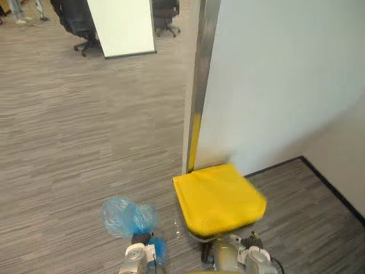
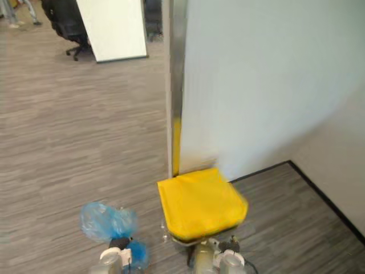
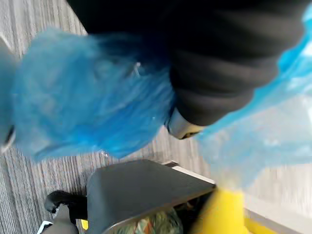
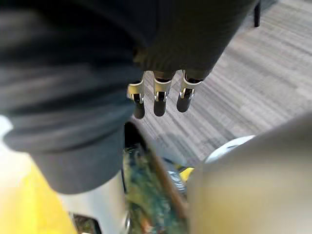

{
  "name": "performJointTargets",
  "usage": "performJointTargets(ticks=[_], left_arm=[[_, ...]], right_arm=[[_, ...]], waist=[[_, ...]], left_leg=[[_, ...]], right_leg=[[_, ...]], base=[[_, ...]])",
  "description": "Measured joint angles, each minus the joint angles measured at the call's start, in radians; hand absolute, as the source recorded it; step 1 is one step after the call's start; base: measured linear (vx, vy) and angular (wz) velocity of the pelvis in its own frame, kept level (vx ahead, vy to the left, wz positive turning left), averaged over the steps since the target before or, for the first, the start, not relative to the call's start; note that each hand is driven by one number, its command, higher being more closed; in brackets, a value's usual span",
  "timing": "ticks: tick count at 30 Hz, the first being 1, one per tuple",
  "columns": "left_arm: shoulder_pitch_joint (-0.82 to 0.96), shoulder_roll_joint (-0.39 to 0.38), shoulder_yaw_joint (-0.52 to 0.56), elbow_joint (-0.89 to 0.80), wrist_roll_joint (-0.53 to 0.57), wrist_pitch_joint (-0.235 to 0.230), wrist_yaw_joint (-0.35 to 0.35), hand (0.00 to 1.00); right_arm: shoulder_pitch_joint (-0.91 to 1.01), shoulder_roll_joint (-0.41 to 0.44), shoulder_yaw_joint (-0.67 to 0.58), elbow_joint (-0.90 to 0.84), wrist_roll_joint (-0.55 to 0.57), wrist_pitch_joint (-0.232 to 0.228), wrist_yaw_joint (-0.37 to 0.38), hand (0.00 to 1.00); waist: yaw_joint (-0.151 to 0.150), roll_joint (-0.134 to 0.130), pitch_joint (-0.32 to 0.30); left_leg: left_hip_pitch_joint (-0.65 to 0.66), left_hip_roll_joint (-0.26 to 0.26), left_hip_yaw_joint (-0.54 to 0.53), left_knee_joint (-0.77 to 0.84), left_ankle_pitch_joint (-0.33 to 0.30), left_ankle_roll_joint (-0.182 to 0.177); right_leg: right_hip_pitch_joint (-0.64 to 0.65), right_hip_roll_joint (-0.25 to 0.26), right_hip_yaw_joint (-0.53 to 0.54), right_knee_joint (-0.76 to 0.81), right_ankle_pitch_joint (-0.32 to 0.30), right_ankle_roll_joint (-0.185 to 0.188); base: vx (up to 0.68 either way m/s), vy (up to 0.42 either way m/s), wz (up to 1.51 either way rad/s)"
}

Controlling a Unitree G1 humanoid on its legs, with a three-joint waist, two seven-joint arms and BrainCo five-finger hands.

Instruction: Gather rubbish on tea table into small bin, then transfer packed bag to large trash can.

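Note:
The large trash can, with its square yellow lid (image 1: 218,197), stands on the floor against a metal post. In the left wrist view its grey body (image 3: 141,187) shows below the bag. A packed blue plastic bag (image 1: 126,218) hangs to the left of the can, and my left hand (image 1: 140,251) is shut on its bunched neck; blue film (image 3: 87,92) wraps around that hand. My right hand (image 4: 159,95) hangs just in front of the can's near edge, fingers straight and holding nothing. Beneath it lies some colourful rubbish (image 4: 146,195).
A white wall panel (image 1: 285,80) and the metal post (image 1: 199,85) rise right behind the can. Black skirting (image 1: 331,188) borders the floor on the right. A whiteboard (image 1: 122,25), office chairs (image 1: 77,23) and a person's legs (image 1: 20,11) are far back.

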Motion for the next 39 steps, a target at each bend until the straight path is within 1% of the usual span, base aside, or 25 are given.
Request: performJointTargets(ticks=[2, 3, 5, 6, 7, 10, 11, 12, 14, 17, 18, 21, 24, 25, 26, 27, 28, 29, 30, 31, 32, 34, 36, 38, 39], left_arm=[[-0.007, 0.001, 0.001, 0.0, 0.0, 0.0, 0.0, 1.0], [-0.012, 0.001, 0.003, 0.0, 0.001, 0.002, 0.0, 1.0], [-0.025, -0.005, 0.006, -0.001, 0.002, 0.003, 0.0, 1.0], [-0.035, -0.016, 0.006, -0.002, 0.002, 0.003, -0.001, 1.0], [-0.039, -0.017, 0.006, -0.005, 0.002, 0.003, 0.0, 1.0], [-0.017, -0.015, 0.006, -0.006, 0.002, 0.003, 0.0, 1.0], [-0.014, -0.015, 0.007, -0.006, 0.001, 0.004, 0.0, 1.0], [-0.011, -0.016, 0.006, -0.006, 0.001, 0.007, 0.0, 1.0], [-0.011, -0.019, -0.005, -0.01, 0.0, 0.009, -0.001, 1.0], [-0.013, -0.017, -0.036, -0.033, -0.005, 0.014, 0.0, 1.0], [-0.015, -0.017, -0.046, -0.05, -0.012, 0.014, -0.001, 1.0], [-0.03, -0.012, -0.08, -0.102, -0.039, 0.011, 0.001, 1.0], [-0.037, -0.013, -0.093, -0.146, -0.061, 0.0, 0.004, 1.0], [-0.038, -0.014, -0.104, -0.173, -0.07, -0.006, 0.007, 1.0], [-0.039, -0.013, -0.117, -0.198, -0.079, -0.01, 0.024, 1.0], [-0.039, -0.01, -0.122, -0.213, -0.082, -0.012, 0.027, 1.0], [-0.04, -0.008, -0.132, -0.249, -0.096, -0.018, 0.038, 1.0], [-0.041, -0.008, -0.135, -0.26, -0.098, -0.021, 0.042, 1.0], [-0.043, -0.003, -0.153, -0.298, -0.109, -0.032, 0.046, 1.0], [-0.042, 0.003, -0.173, -0.335, -0.118, -0.038, 0.045, 1.0], [-0.042, 0.004, -0.177, -0.345, -0.119, -0.042, 0.046, 1.0], [-0.044, 0.025, -0.21, -0.415, -0.123, -0.049, 0.048, 1.0], [-0.045, 0.026, -0.23, -0.46, -0.136, -0.051, 0.051, 1.0], [-0.057, 0.025, -0.272, -0.508, -0.138, -0.051, 0.056, 1.0], [-0.065, 0.024, -0.297, -0.538, -0.139, -0.052, 0.062, 1.0]], right_arm=[[-0.006, 0.017, -0.007, -0.001, 0.0, 0.0, 0.001, 0.0], [-0.008, 0.02, -0.008, -0.001, 0.0, 0.0, 0.001, 0.0], [-0.012, 0.02, -0.005, 0.0, 0.0, 0.004, 0.002, 0.0], [-0.013, 0.02, 0.005, 0.0, 0.0, 0.009, 0.002, 0.0], [-0.013, 0.019, 0.015, 0.0, 0.0, 0.009, 0.002, 0.0], [-0.012, 0.02, 0.037, 0.0, 0.0, 0.009, 0.002, 0.0], [-0.009, 0.02, 0.042, 0.0, 0.0, 0.009, 0.002, 0.0], [-0.006, 0.021, 0.06, -0.001, 0.0, 0.009, 0.002, 0.0], [-0.007, 0.022, 0.08, -0.003, 0.001, 0.01, 0.002, 0.0], [-0.014, 0.018, 0.149, -0.049, 0.017, 0.01, 0.001, 0.0], [-0.028, 0.017, 0.175, -0.074, 0.018, 0.01, 0.0, 0.0], [-0.106, 0.017, 0.242, -0.135, 0.023, 0.007, -0.008, 0.0], [-0.2, 0.009, 0.286, -0.186, 0.039, 0.001, -0.015, 0.0], [-0.241, 0.008, 0.302, -0.216, 0.039, -0.007, -0.026, 0.0], [-0.277, 0.006, 0.311, -0.235, 0.039, -0.014, -0.038, 0.0], [-0.294, 0.001, 0.313, -0.239, 0.039, -0.017, -0.043, 0.0], [-0.328, -0.003, 0.315, -0.247, 0.039, -0.014, -0.057, 0.0], [-0.336, -0.007, 0.316, -0.252, 0.039, -0.014, -0.06, 0.0], [-0.354, -0.025, 0.317, -0.278, 0.042, -0.012, -0.071, 0.0], [-0.375, -0.044, 0.317, -0.3, 0.05, -0.002, -0.079, 0.0], [-0.381, -0.048, 0.316, -0.309, 0.052, 0.0, -0.08, 0.0], [-0.431, -0.088, 0.309, -0.356, 0.079, 0.007, -0.096, 0.0], [-0.473, -0.115, 0.297, -0.383, 0.085, 0.012, -0.112, 0.0], [-0.531, -0.142, 0.282, -0.406, 0.099, 0.012, -0.128, 0.0], [-0.57, -0.152, 0.265, -0.422, 0.119, 0.013, -0.138, 0.0]], waist=[[0.008, 0.0, 0.0], [0.007, -0.001, 0.001], [0.008, -0.002, 0.001], [0.006, -0.003, 0.0], [0.006, -0.005, 0.0], [0.006, -0.018, -0.011], [0.006, -0.016, -0.012], [0.005, -0.024, -0.022], [0.003, -0.027, -0.026], [0.004, -0.011, -0.041], [0.003, -0.004, -0.042], [0.005, -0.002, -0.042], [0.011, -0.001, -0.042], [0.014, -0.002, -0.041], [0.017, -0.001, -0.038], [0.019, -0.002, -0.037], [0.021, -0.002, -0.036], [0.022, -0.002, -0.033], [0.034, -0.002, -0.019], [0.039, -0.001, -0.009], [0.039, -0.001, -0.008], [0.041, 0.007, 0.014], [0.041, 0.007, 0.015], [0.04, 0.008, 0.027], [0.04, 0.008, 0.043]], left_leg=[[0.027, 0.012, -0.025, -0.025, 0.005, -0.008], [0.026, 0.015, -0.025, -0.025, 0.005, -0.008], [0.026, 0.02, -0.019, -0.035, 0.007, -0.01], [0.031, 0.021, -0.022, -0.058, 0.004, -0.014], [0.028, 0.02, -0.027, -0.061, 0.001, -0.017], [0.015, 0.017, -0.039, -0.061, -0.01, -0.014], [0.011, 0.017, -0.042, -0.061, -0.011, -0.015], [-0.012, 0.021, -0.064, -0.061, -0.013, -0.019], [-0.032, 0.029, -0.09, -0.069, -0.014, -0.021], [-0.086, 0.044, -0.121, -0.098, 0.014, -0.041], [-0.114, 0.046, -0.125, -0.099, 0.032, -0.057], [-0.202, 0.048, -0.131, -0.077, 0.066, -0.062], [-0.254, 0.053, -0.132, -0.048, 0.07, -0.06], [-0.279, 0.054, -0.132, -0.028, 0.07, -0.06], [-0.302, 0.057, -0.132, -0.007, 0.068, -0.056], [-0.312, 0.057, -0.132, -0.001, 0.067, -0.054], [-0.34, 0.055, -0.132, 0.016, 0.053, -0.036], [-0.348, 0.055, -0.132, 0.02, 0.048, -0.036], [-0.371, 0.055, -0.135, 0.037, 0.036, -0.038], [-0.395, 0.056, -0.149, 0.063, 0.023, -0.04], [-0.403, 0.056, -0.153, 0.069, 0.022, -0.042], [-0.447, 0.067, -0.183, 0.107, 0.018, -0.049], [-0.485, 0.074, -0.201, 0.132, 0.016, -0.052], [-0.528, 0.076, -0.219, 0.163, 0.016, -0.053], [-0.542, 0.083, -0.229, 0.18, 0.016, -0.054]], right_leg=[[0.009, 0.011, -0.021, 0.022, -0.032, -0.006], [0.01, 0.013, -0.025, 0.021, -0.032, -0.006], [0.007, 0.013, -0.036, 0.016, -0.029, -0.008], [0.006, 0.011, -0.042, 0.007, -0.023, -0.017], [0.004, 0.01, -0.043, 0.001, -0.015, -0.018], [-0.01, 0.009, -0.044, -0.003, 0.0, -0.024], [-0.014, 0.01, -0.044, -0.004, 0.001, -0.025], [-0.023, 0.013, -0.054, -0.017, 0.003, -0.028], [-0.029, 0.023, -0.068, -0.039, 0.005, -0.029], [-0.076, 0.039, -0.092, -0.056, 0.003, -0.03], [-0.1, 0.037, -0.102, -0.052, 0.003, -0.031], [-0.162, 0.02, -0.125, -0.045, 0.008, -0.039], [-0.186, 0.01, -0.147, -0.046, 0.012, -0.044], [-0.197, 0.007, -0.151, -0.046, 0.014, -0.048], [-0.205, 0.004, -0.154, -0.05, 0.019, -0.054], [-0.212, 0.002, -0.154, -0.05, 0.021, -0.053], [-0.23, -0.003, -0.157, -0.05, 0.028, -0.056], [-0.235, -0.003, -0.157, -0.052, 0.029, -0.057], [-0.249, -0.007, -0.159, -0.052, 0.036, -0.056], [-0.26, -0.008, -0.159, -0.054, 0.044, -0.048], [-0.263, -0.008, -0.159, -0.054, 0.045, -0.048], [-0.267, -0.003, -0.183, -0.071, 0.052, -0.041], [-0.286, -0.002, -0.201, -0.068, 0.052, -0.041], [-0.302, -0.002, -0.223, -0.067, 0.053, -0.042], [-0.303, 0.0, -0.233, -0.066, 0.054, -0.044]], base=[[0.22, -0.085, -0.04], [0.11, -0.092, -0.04], [0.0, -0.089, -0.03], [-0.07, -0.077, -0.04], [-0.09, -0.073, -0.05], [-0.12, -0.074, -0.03], [-0.08, -0.105, 0.11], [-0.03, -0.096, 0.23], [0.0, -0.097, 0.24], [0.06, -0.097, 0.13], [0.07, -0.088, 0.14], [0.04, -0.085, 0.27], [0.0, -0.09, 0.3], [-0.05, -0.065, 0.22], [-0.06, -0.067, 0.2], [-0.08, -0.069, 0.2], [-0.08, -0.049, 0.13], [-0.11, -0.055, 0.14], [-0.12, -0.053, 0.08], [-0.11, -0.057, 0.06], [-0.12, -0.081, 0.14], [-0.09, -0.096, 0.22], [-0.04, -0.083, 0.24], [-0.04, -0.076, 0.25], [-0.06, -0.084, 0.17]])
